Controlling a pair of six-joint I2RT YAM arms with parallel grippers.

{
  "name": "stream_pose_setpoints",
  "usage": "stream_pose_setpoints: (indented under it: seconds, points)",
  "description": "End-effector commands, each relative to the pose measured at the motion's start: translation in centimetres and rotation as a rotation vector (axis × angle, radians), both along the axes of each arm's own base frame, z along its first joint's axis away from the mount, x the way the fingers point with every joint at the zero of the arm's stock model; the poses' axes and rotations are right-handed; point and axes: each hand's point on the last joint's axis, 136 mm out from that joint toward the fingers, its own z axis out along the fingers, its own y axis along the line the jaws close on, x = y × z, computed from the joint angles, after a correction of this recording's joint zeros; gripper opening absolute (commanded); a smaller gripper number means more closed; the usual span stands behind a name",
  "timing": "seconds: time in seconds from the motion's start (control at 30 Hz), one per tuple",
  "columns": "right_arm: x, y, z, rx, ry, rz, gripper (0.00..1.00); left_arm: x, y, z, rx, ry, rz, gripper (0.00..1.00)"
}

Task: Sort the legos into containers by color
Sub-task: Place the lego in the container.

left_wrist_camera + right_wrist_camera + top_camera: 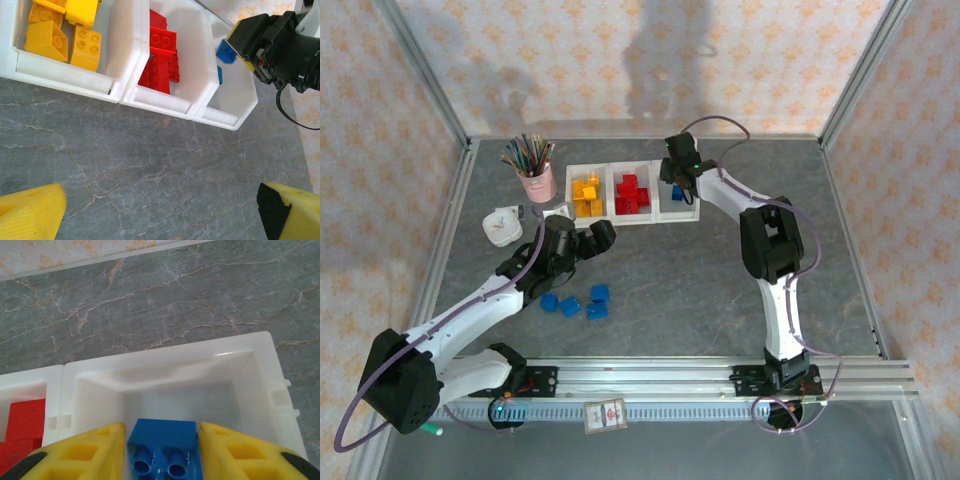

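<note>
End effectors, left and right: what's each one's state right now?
Left end effector: open, holding nothing.
Right end effector: closed on a blue lego above the right container.

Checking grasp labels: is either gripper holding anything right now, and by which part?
The right gripper holds a blue brick by its two opposite sides, above the right-hand bin. The left gripper is open and holds nothing.

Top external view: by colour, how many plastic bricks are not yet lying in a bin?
Small blue plastic bricks loose on the grey table: 4
Blue plastic brick held in the right hand, over the right white plastic bin: 1
Red: 0
Yellow: 0
Total: 5, unless the left arm hides more.
</note>
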Motion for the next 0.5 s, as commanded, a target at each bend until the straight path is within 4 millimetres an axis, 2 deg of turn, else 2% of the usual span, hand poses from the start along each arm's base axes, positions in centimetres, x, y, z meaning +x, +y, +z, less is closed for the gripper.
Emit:
stream_pose_setpoints:
  seconds: [0.0,0.13,0.23,0.47]
  points:
    - [0.1,0.2,1.6,0.007,-0.021,0.018,0.46,0.7,-0.5,2.0,0.003,-0.061,-0.015,0.99]
    - [-0.6,0.4,3.5,0.037,-0.05,0.036,0.48,0.7,-0.3,2.2,0.014,-0.062,-0.013,0.99]
    - [-1.9,0.7,4.6,0.068,-0.062,0.052,0.48,0.6,0.1,2.2,0.029,-0.064,-0.002,0.99]
    - [-6.8,1.7,5.0,0.106,-0.061,0.106,0.51,-0.5,1.5,1.8,0.046,-0.06,0.035,0.99]
